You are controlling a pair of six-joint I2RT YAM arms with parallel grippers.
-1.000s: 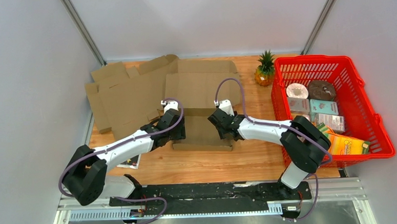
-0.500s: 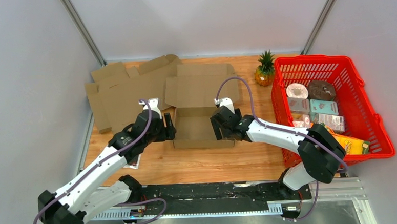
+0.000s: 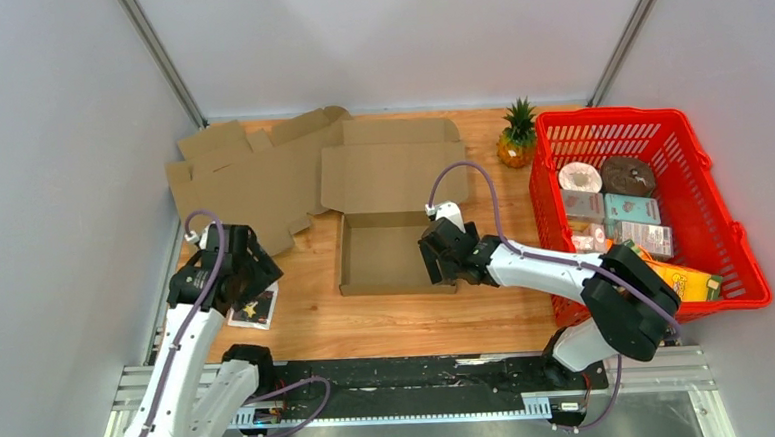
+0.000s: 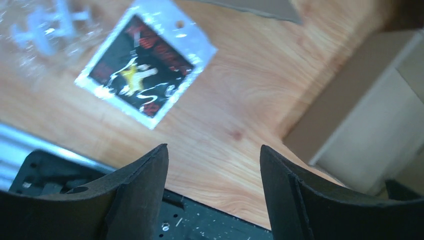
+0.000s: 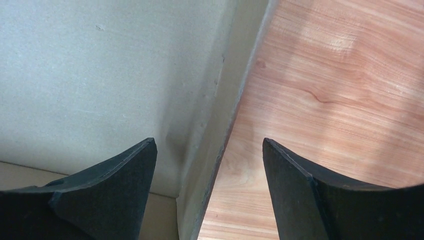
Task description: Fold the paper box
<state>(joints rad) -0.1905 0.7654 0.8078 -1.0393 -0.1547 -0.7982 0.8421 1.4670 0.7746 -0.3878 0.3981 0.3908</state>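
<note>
The brown paper box [image 3: 390, 250] sits mid-table as an open tray with raised walls, its lid flap [image 3: 391, 175] lying flat behind it. My right gripper [image 3: 436, 261] is open and straddles the box's right wall [image 5: 220, 135], one finger inside the tray, one over the wood. My left gripper [image 3: 238, 278] is open and empty at the table's left front, above bare wood [image 4: 220, 125]. The box's corner shows at the right of the left wrist view [image 4: 365, 120].
Flat cardboard blanks [image 3: 241, 181] lie at the back left. A small black packet [image 3: 255, 311] lies by the left gripper, also in the left wrist view [image 4: 145, 75]. A toy pineapple [image 3: 515, 137] and a red basket [image 3: 735, 230] of goods stand at the right.
My left arm has pulled back from the box's left wall to the table's left front. The box now lies as a formed tray with the lid flat; the right gripper stays at its right wall.
</note>
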